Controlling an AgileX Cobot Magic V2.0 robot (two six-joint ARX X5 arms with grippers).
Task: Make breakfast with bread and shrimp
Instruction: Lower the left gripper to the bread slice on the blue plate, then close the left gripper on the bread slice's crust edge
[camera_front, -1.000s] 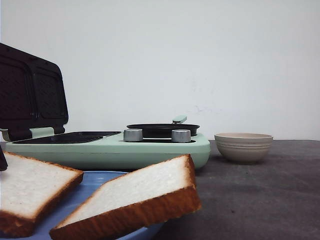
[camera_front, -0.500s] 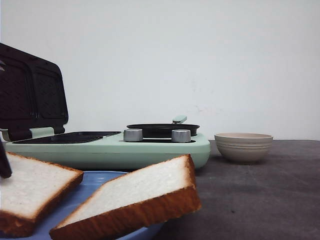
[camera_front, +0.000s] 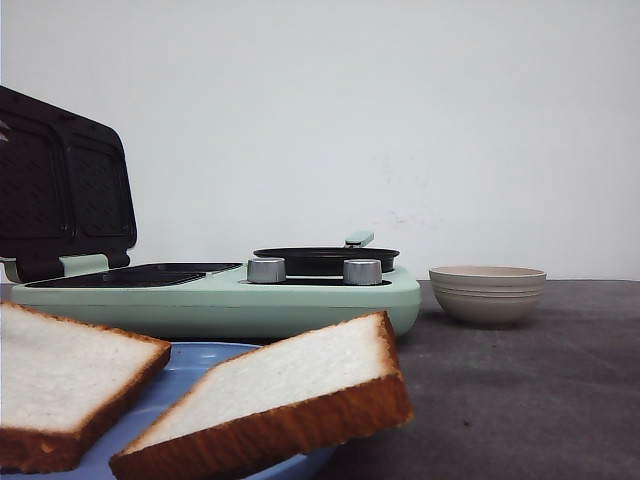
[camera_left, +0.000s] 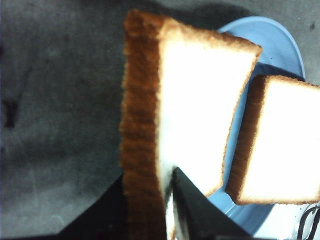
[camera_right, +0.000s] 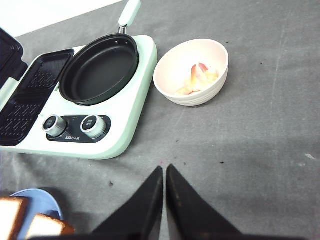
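Two bread slices lie over a blue plate (camera_front: 190, 365). In the front view one slice (camera_front: 60, 375) is at the far left and the other (camera_front: 290, 395) leans on the plate's right rim. My left gripper (camera_left: 147, 175) is shut on the crust edge of the left slice (camera_left: 195, 95), with one finger on each face; the second slice (camera_left: 285, 145) lies beside it on the plate (camera_left: 280, 45). My right gripper (camera_right: 164, 170) is shut and empty above the grey table. The shrimp (camera_right: 199, 77) lie in a cream bowl (camera_right: 192, 72). Neither gripper shows in the front view.
A mint-green breakfast maker (camera_front: 220, 300) stands behind the plate with its dark sandwich lid (camera_front: 60, 190) open. It has a black frying pan (camera_right: 100, 67) and two metal knobs (camera_right: 95, 125). The cream bowl (camera_front: 487, 293) stands to its right.
The dark finger at the front view's left edge has gone out of sight. The left slice has shifted slightly up, and the right slice has slid a little to the right.
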